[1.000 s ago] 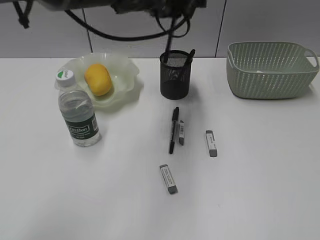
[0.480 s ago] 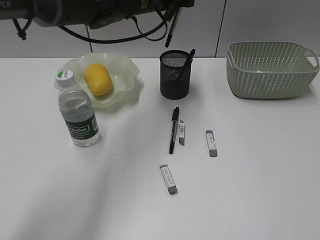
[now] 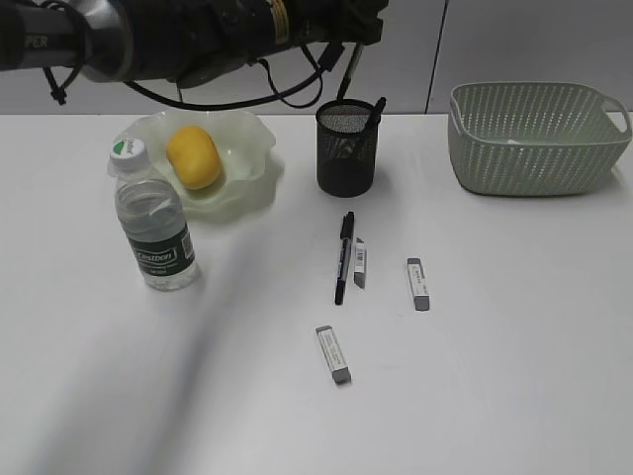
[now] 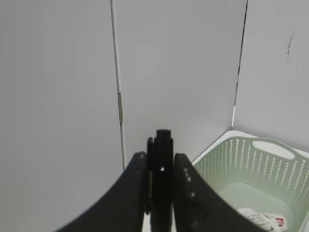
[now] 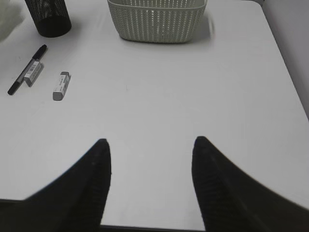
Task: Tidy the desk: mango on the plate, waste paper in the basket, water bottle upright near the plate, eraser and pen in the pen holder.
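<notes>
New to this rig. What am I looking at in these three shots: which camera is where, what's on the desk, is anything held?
It's a robot with two arms, each ending in a two-fingered tool. One camera faces the desk from the front; the other two ride on the wrists and look out past the fingers.

Front view: the left arm reaches in along the top, carrying a black pen above the black mesh pen holder, which already has a pen in it. The mango lies on the wavy plate, with the water bottle upright beside it. Another pen and three erasers, one nearest the camera, lie loose on the desk.

Left wrist view: the left tool is closed on that pen; waste paper lies in the basket.

Right wrist view: the right tool is open and empty.
</notes>
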